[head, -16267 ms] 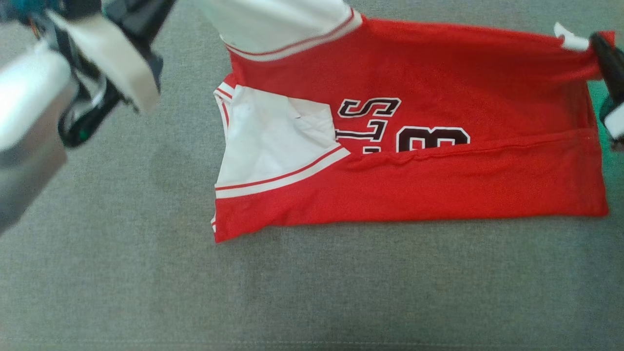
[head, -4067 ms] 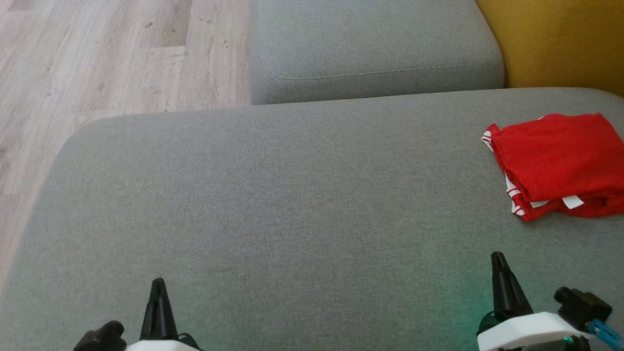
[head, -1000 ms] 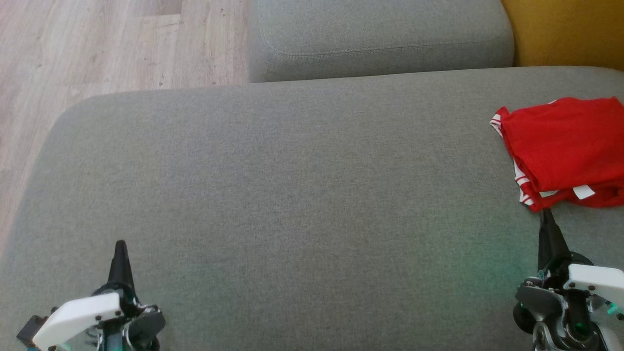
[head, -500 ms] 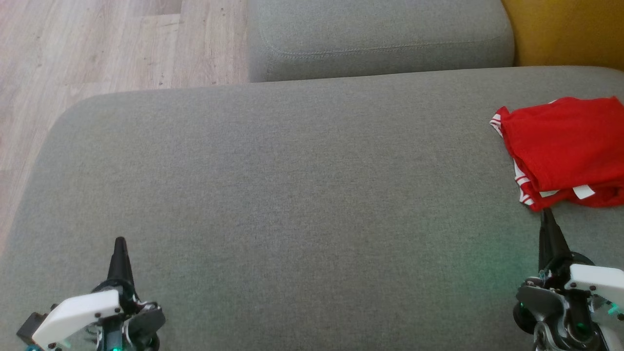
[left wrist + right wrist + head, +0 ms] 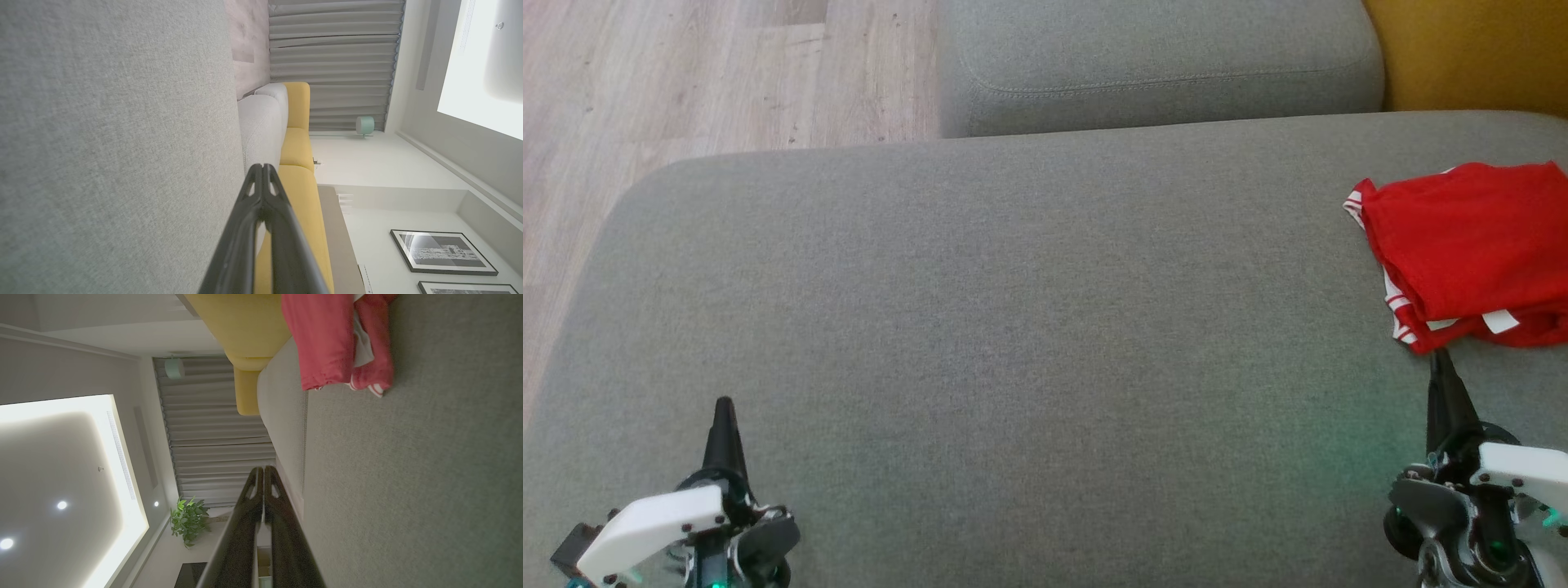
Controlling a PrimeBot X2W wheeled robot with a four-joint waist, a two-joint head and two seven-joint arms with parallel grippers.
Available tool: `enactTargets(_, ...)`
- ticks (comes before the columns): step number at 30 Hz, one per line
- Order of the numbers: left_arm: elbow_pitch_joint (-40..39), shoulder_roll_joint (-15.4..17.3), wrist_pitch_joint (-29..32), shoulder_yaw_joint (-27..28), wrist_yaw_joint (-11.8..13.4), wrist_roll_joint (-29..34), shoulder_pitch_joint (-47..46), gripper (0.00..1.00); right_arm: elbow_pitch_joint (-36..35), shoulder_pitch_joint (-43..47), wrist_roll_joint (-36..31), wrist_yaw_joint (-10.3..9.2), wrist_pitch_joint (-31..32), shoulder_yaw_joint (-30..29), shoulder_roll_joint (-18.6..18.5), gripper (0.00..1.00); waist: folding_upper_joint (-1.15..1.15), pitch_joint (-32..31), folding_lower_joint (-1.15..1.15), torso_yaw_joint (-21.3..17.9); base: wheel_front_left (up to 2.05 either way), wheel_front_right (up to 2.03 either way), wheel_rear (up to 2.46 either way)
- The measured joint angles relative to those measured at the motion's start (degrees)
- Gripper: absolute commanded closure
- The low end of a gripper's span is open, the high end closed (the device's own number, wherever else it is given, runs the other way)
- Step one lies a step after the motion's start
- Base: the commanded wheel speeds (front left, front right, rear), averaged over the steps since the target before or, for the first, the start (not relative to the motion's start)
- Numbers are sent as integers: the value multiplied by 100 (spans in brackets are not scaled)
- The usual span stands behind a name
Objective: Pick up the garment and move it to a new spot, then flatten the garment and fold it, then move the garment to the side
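At the far right of the wide grey fabric sofa seat (image 5: 1013, 327), you are looking at the folded red mesh jersey with red-and-white striped trim (image 5: 1470, 237). It is lying flat, with its right edge running off the picture and a small white tag peeking out along its near edge.

Your right gripper (image 5: 1436, 367) is sitting at the near right. Its two dark fingers are pressed together into one spike, which is pointing at the jersey's near left corner. From the head camera, the tip is appearing just beside the cloth. The right wrist camera is giving you more: bare grey seat is lying between the closed right gripper (image 5: 263, 473) and the jersey (image 5: 327, 339), so they are apart. That camera is also showing the fold's stacked layers edge-on, and a green potted plant (image 5: 188, 520) beyond.

At the near left, your left gripper (image 5: 724, 420) is sitting over bare seat, well apart from the jersey. The left wrist camera is showing the left gripper (image 5: 262, 171) with its tips meeting, holding nothing. Beyond it are a yellow cushion (image 5: 300, 151), grey pleated curtains (image 5: 335, 61) and framed pictures (image 5: 443, 251). The head camera is adding the pale wooden floor (image 5: 686, 73) at the far left and a second grey cushion (image 5: 1160, 65) at the far side.
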Motion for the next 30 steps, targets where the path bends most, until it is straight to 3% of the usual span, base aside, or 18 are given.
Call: enactTargets(30,0,-3,1,5,0,0,0,100,0,0,-9,0,51,-41,14,100,0,0,0,0,0,0,0)
